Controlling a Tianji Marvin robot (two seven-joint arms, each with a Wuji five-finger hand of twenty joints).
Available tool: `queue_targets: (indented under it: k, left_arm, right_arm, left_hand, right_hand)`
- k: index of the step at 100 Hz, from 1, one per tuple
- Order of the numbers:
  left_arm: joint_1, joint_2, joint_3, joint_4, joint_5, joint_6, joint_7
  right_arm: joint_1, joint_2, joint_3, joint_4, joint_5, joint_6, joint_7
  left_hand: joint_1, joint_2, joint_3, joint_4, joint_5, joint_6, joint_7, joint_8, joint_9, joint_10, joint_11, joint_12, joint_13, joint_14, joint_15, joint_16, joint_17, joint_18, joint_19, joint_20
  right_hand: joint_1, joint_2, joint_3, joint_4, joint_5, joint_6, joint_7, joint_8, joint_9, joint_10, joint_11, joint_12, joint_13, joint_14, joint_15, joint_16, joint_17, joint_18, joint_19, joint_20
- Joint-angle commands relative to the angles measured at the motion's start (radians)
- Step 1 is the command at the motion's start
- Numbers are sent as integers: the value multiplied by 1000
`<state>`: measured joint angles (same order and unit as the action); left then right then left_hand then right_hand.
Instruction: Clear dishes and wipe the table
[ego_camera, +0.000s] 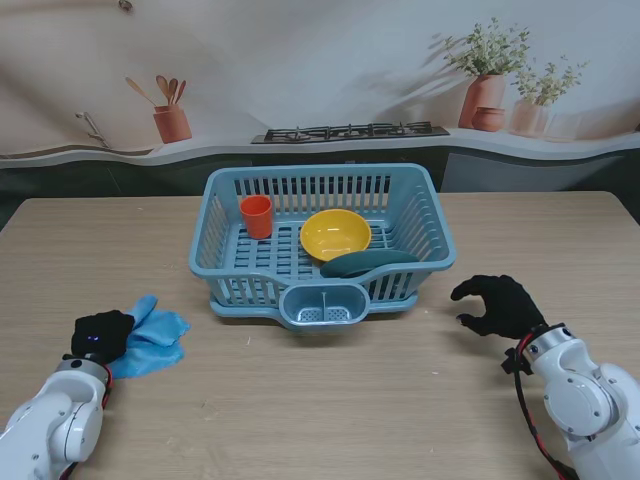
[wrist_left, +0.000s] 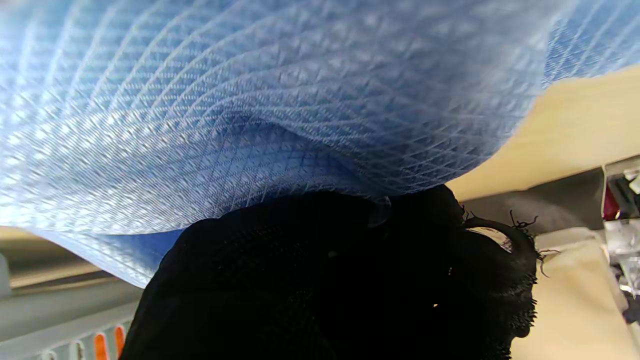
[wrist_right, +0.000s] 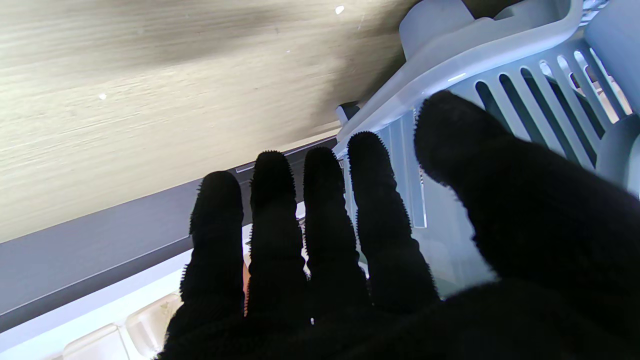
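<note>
- The left hand (ego_camera: 100, 335) lay on the table (ego_camera: 330, 400), on the near-left edge of the cloth (ego_camera: 150, 335).
- In the left wrist view the blue cloth (wrist_left: 280, 115) filled most of the picture, bunched up right against the black glove (wrist_left: 330, 285).
- I could not tell if the fingers were pinching the cloth or just pressing on it.
- The basket (ego_camera: 325, 240) stood to the right of that hand and farther away, well apart from it.
- Inside the basket, the cup (ego_camera: 257, 216) stood upright at its left. The bowl (ego_camera: 335, 234) sat in the middle. The dark plate (ego_camera: 368, 263) lay just right of the bowl, by the front rim.
- The right hand (ego_camera: 497, 305) was near the basket's right front corner, not touching it.
- Its fingers (wrist_right: 320, 210) were held side by side, with the thumb (wrist_right: 465, 145) apart from them, and it held nothing.
</note>
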<state>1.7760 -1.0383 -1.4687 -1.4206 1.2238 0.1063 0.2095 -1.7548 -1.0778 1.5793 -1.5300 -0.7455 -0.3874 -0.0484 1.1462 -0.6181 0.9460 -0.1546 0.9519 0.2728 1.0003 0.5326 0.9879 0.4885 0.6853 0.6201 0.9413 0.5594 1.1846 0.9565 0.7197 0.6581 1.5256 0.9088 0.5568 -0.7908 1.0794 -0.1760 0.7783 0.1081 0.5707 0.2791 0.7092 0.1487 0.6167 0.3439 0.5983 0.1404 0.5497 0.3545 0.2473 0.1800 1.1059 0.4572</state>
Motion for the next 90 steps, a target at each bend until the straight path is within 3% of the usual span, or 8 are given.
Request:
queue_targets:
  k: [1, 59, 66, 75, 90]
  left_arm:
    - [-31, 2, 14, 30, -5, -18, -32]
    - [-426, 20, 262, 379, -96, -83, 55]
    - [-449, 19, 287, 401, -103, -71, 64]
    - [-471, 14, 308, 437, -120, -77, 127]
    - [-453, 10, 282, 423, -122, -100, 165]
  right_arm:
    - [-1, -1, -2, -4, -7, 0, 12]
    - [10, 1, -11, -2, -19, 17, 13]
    - [10, 1, -11, -2, -18, 16, 13]
    - [10, 0, -11, -2, -17, 13, 13]
    - [10, 0, -9, 2, -15, 4, 8]
  left_hand:
    - [14, 21, -35, -13, 36, -26, -105, -77, 13, 22, 26, -4, -10, 78, 0, -3, -9, 40, 3, 30]
    - [15, 19, -36, -13, 29, -28, -102, -84, 11, 16, 26, -2, -7, 63, 0, -12, -5, 40, 7, 30]
    - [18, 24, -38, -14, 21, -28, -109, -93, -3, 15, 21, 1, -26, 58, -14, -20, -33, 40, -11, 24]
    - [24, 32, -41, -17, 11, -16, -142, -130, -36, 4, -9, 3, -83, 62, -65, -48, -109, 40, -66, 10]
    - [18, 42, -34, -16, -8, -13, -207, -201, -95, -23, -121, 2, -196, 66, -181, -129, -262, 40, -181, -8]
  right_hand:
    - [-13, 17, -8, 31, 1, 1, 5, 5, -4, 4, -1, -2, -15, 12, 15, 7, 2, 22, 19, 14]
    - [-11, 17, -7, 32, 2, 2, 4, 4, -4, 4, -2, -2, -15, 11, 15, 7, 1, 21, 18, 14]
    - [-10, 18, -7, 32, 3, 1, 5, 4, -3, 3, -2, -2, -15, 11, 15, 7, 2, 21, 19, 14]
    - [-12, 18, -7, 31, 4, 1, 4, 4, -2, 4, -2, -2, -14, 11, 15, 7, 1, 21, 18, 14]
    - [-11, 17, -8, 31, 4, 0, 4, 4, -2, 4, -3, -2, -14, 13, 14, 7, 2, 18, 18, 14]
